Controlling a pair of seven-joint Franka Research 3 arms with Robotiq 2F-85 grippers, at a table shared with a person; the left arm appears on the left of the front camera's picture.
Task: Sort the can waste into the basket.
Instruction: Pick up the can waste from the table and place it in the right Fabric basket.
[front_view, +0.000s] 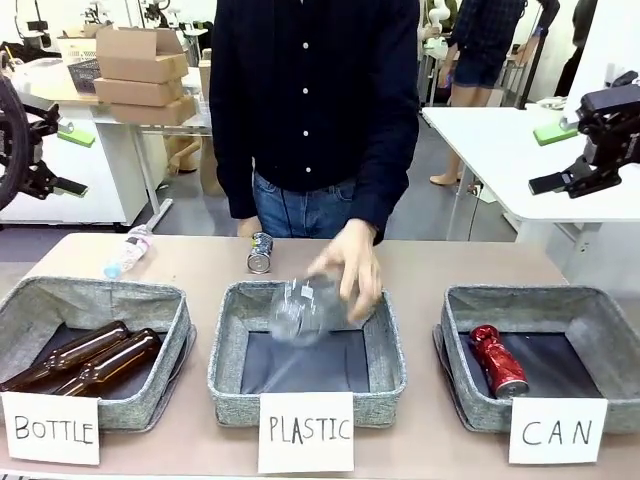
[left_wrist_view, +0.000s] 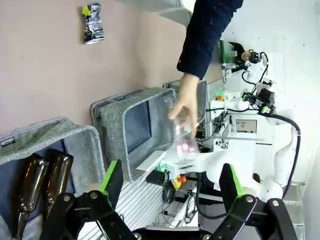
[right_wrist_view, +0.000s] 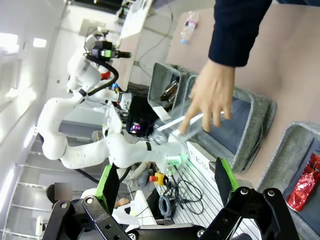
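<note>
Can (front_view: 497, 360), red, in basket (front_view: 540, 300), apart from right tool (right_wrist_view: 165, 172)

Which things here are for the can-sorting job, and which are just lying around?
For the job: red can, already in the CAN basket; silver-grey can, on the table.

Just lying about: brown bottles in the BOTTLE basket; clear bottle on the table; blurred bottle in the person's hand over the PLASTIC basket.
</note>
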